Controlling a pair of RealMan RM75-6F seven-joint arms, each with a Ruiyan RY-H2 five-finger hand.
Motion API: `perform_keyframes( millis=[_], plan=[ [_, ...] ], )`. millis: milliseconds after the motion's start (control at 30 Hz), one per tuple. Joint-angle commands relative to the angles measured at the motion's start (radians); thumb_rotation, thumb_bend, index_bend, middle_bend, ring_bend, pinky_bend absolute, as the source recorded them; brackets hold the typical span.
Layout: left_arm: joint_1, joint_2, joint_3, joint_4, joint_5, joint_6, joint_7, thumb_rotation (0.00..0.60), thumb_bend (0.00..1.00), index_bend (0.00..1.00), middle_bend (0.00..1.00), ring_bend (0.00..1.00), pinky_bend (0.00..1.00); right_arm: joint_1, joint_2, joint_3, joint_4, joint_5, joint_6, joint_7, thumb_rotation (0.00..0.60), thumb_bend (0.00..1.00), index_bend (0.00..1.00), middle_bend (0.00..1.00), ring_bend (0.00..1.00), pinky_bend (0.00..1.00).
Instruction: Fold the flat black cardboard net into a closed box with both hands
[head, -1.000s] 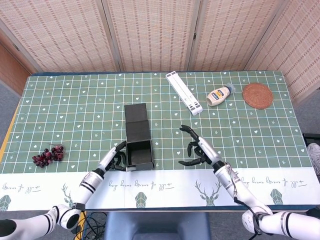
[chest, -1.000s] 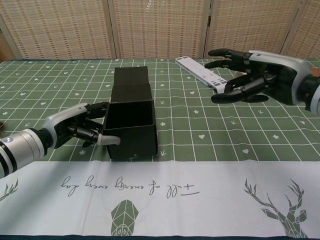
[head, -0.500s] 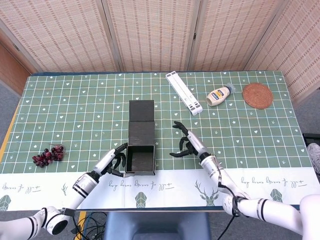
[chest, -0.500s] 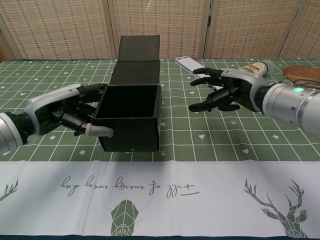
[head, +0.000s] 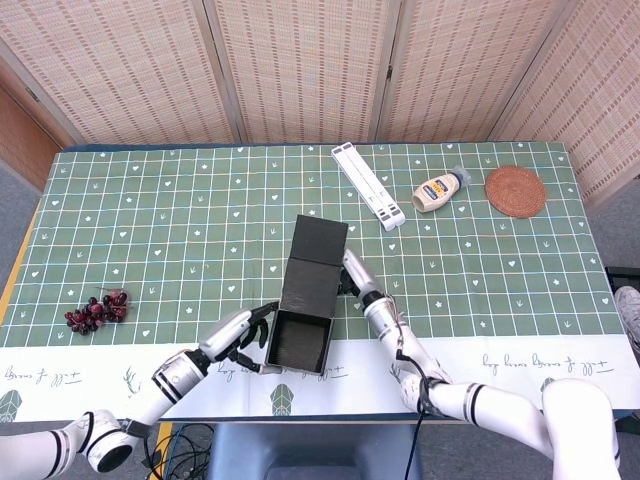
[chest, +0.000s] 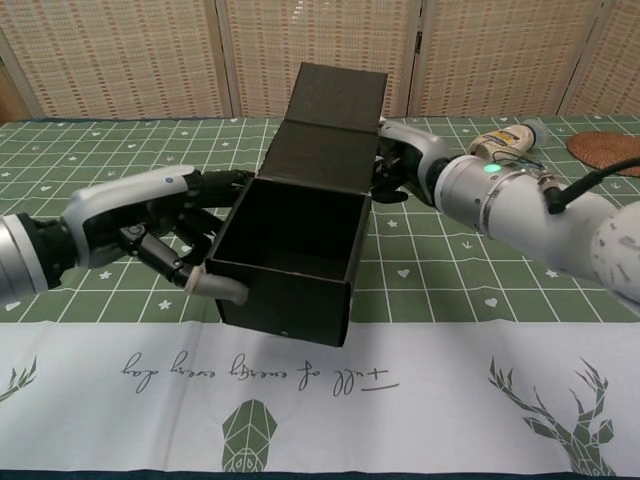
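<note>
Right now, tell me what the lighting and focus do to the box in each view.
Head view: even light, sharp; the black box has a dark interior with little detail. Chest view: the box looms large, its interior nearly featureless; the left hand is sharp.

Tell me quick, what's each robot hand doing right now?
Left robot hand: holding the open black cardboard box by its left wall.
Right robot hand: against the box's right side behind the lid flap; grip cannot be told.

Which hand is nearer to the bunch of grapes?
The left hand: it holds the black box, and the bunch of grapes lies further to its left. The right hand is beyond the box.
</note>
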Motion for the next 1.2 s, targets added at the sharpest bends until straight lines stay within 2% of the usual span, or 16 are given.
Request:
perform_keyframes(
  millis=[33, 267, 567, 833, 967, 1200],
  plan=[
    [-0.016, -0.002, 0.001, -0.001, -0.016, -0.029, 0.025, 0.6, 0.15, 0.25, 0.29, 0.6, 0.81, 0.022, -0.025, 0.038, 0.008, 0.01, -0.017, 0.036, 0.6, 0.05, 0.0, 0.15, 0.65, 1.0],
    [-0.038, -0.047, -0.018, 0.059, -0.091, -0.09, 0.055, 0.6, 0.15, 0.25, 0.29, 0.6, 0.81, 0.011, 0.033, 0.067, -0.109, -0.035, -0.051, 0.097, 0.6, 0.0, 0.0, 0.17, 0.65, 1.0],
    [-0.054, -0.103, -0.06, 0.145, -0.182, -0.135, 0.099, 0.6, 0.15, 0.24, 0.29, 0.6, 0.8, 0.009, 0.151, 0.037, -0.257, -0.062, -0.145, 0.085, 0.6, 0.0, 0.0, 0.2, 0.65, 1.0],
    [-0.044, -0.149, -0.093, 0.202, -0.272, -0.141, 0.173, 0.6, 0.15, 0.24, 0.29, 0.6, 0.8, 0.061, 0.236, 0.006, -0.307, -0.051, -0.182, -0.045, 0.6, 0.0, 0.0, 0.28, 0.67, 1.0],
    [-0.036, -0.179, -0.107, 0.245, -0.317, -0.142, 0.218, 0.6, 0.15, 0.23, 0.29, 0.6, 0.8, 0.094, 0.24, -0.033, -0.31, -0.038, -0.147, -0.17, 0.6, 0.0, 0.0, 0.29, 0.67, 1.0],
    [-0.005, -0.232, -0.178, 0.247, -0.471, -0.102, 0.31, 0.6, 0.15, 0.21, 0.29, 0.61, 0.8, 0.166, 0.226, -0.094, -0.29, 0.032, -0.11, -0.381, 0.6, 0.0, 0.0, 0.29, 0.68, 1.0]
  ],
)
